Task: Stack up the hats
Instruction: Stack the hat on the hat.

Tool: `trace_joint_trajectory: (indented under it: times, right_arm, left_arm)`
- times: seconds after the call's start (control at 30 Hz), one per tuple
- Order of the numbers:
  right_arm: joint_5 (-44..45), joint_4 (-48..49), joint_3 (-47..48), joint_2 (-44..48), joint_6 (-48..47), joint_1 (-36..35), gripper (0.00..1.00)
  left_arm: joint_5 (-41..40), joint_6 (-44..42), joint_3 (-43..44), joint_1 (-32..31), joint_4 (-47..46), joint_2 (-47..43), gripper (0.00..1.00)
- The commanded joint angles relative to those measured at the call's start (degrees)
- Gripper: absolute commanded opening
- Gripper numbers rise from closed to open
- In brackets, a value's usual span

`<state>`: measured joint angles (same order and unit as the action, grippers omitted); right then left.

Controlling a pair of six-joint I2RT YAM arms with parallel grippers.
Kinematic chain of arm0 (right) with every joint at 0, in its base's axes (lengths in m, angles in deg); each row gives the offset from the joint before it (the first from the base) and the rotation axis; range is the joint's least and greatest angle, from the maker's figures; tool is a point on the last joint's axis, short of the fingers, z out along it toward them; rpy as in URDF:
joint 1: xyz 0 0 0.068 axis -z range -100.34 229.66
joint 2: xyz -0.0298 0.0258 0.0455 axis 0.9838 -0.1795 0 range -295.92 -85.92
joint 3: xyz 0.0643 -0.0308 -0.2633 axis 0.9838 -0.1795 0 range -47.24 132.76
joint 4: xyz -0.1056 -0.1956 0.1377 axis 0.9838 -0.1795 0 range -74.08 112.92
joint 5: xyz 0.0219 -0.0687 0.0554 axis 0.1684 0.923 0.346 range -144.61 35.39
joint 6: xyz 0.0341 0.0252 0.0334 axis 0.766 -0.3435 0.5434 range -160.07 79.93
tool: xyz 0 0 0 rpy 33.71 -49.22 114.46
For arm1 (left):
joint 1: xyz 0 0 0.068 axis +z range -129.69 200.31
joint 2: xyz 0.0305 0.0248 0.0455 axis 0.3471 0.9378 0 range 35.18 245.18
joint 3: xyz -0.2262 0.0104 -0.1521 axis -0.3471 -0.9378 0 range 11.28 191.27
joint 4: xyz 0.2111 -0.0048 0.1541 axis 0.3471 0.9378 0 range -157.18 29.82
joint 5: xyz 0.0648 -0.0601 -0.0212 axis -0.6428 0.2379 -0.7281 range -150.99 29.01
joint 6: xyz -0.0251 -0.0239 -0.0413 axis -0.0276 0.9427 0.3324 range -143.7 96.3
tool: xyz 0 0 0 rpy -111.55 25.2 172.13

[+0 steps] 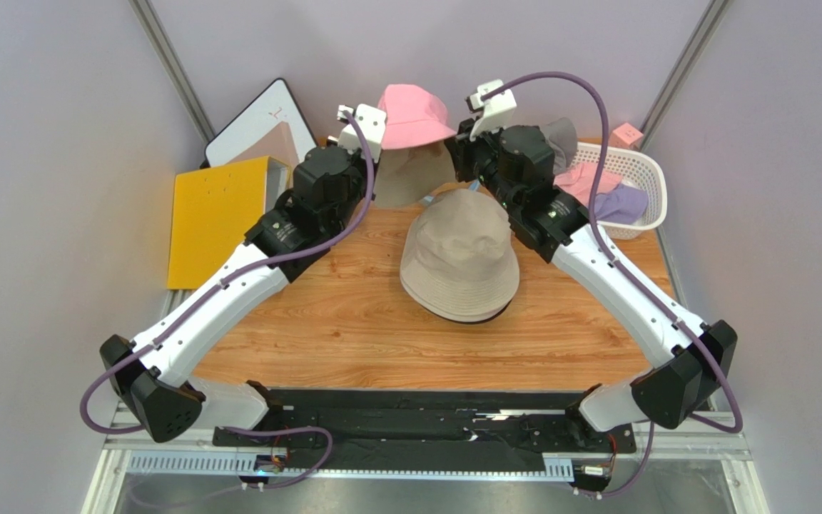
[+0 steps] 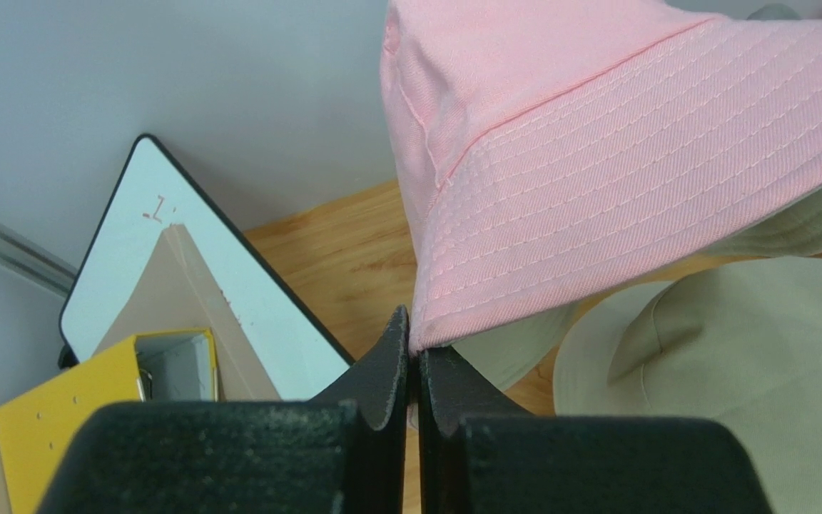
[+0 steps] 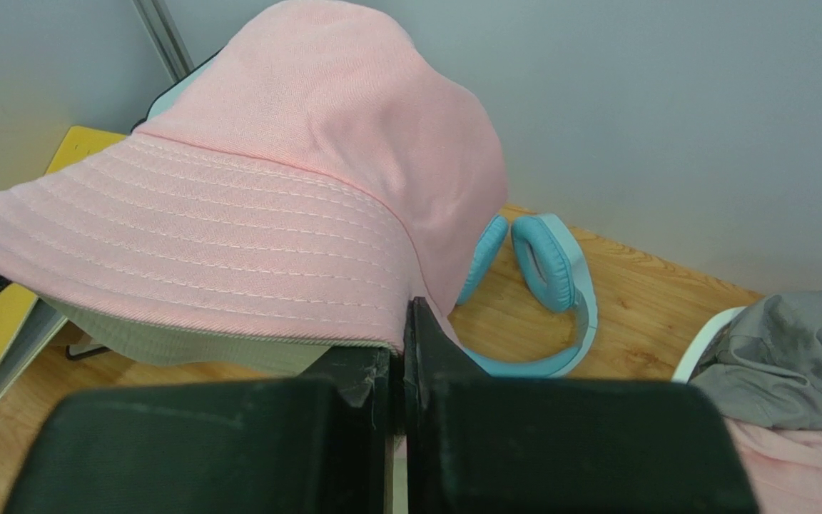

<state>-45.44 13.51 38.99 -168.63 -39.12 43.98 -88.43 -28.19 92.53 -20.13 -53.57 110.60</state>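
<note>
— Where is your soft pink fabric bucket hat (image 1: 415, 116)?
— Held up at the far edge of the table (image 1: 330, 321), beyond the beige fabric bucket hat (image 1: 460, 257). Your left jaws pinch its brim on one side, your right jaws on the opposite side.

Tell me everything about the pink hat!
The pink hat is a soft cloth bucket hat with a rounded crown and a floppy brim ringed with stitching. It is crown up at the back of the table, behind a beige hat; I cannot tell if they touch. The left gripper and right gripper each pinch its brim on opposite sides.
</note>
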Motion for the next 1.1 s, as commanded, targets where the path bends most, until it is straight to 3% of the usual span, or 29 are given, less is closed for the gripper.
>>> trace_joint_trajectory:
  times: [0.0,0.1,0.43,0.6,0.83,1.07]
  right_arm:
    - [2.53,8.88,-5.54,7.65,-2.88,5.44,0.00]
    - [-0.29,13.71,-9.94,11.25,-5.16,6.24,0.00]
    - [-1.78,10.29,-12.05,14.51,-9.21,7.82,0.00]
    - [-3.81,13.71,-21.27,21.01,-7.28,7.91,0.00]
    - [-6.44,4.15,-24.19,27.34,-6.22,7.73,0.00]
    - [-6.36,-3.50,-26.73,31.47,-5.79,7.38,0.00]
  left_arm:
    - [-3.87,-3.07,-2.41,0.72,-5.33,-1.50,0.00]
    - [-1.48,-4.56,-3.91,-0.59,-8.23,-0.37,0.00]
    - [-0.86,-6.23,-1.89,-2.62,-10.18,3.68,0.00]
    - [1.60,-5.97,-8.65,-2.88,-13.25,1.66,0.00]
    - [5.02,-3.33,-15.76,-4.28,-15.71,-2.20,0.00]
    - [5.39,-6.05,-18.85,-8.51,-16.77,-1.42,0.00]
